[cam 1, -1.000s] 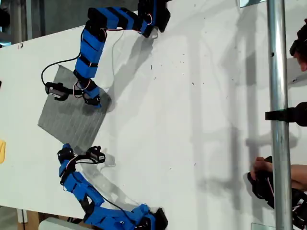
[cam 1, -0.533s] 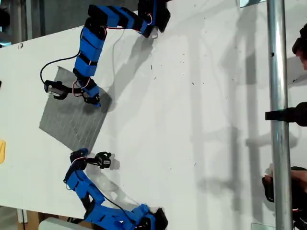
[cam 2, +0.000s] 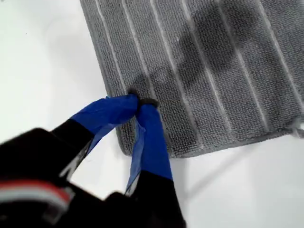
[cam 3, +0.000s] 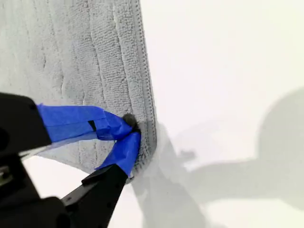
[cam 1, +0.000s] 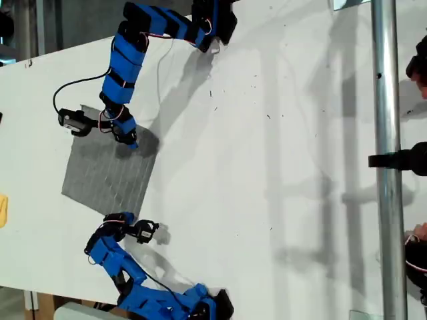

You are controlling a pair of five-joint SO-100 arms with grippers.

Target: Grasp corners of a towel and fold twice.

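The grey towel (cam 1: 107, 173) lies flat on the white desk (cam 1: 267, 167), between the two blue arms. My first hand (cam 2: 137, 102) is pinched shut on the towel just in from one corner. My second hand (cam 3: 130, 126) is pinched shut on the towel's hemmed edge beside another corner.

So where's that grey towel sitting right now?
The towel lies flat on the white table, toward the exterior view's left, between the two blue arms, with a small yellow thing farther left at that view's edge.
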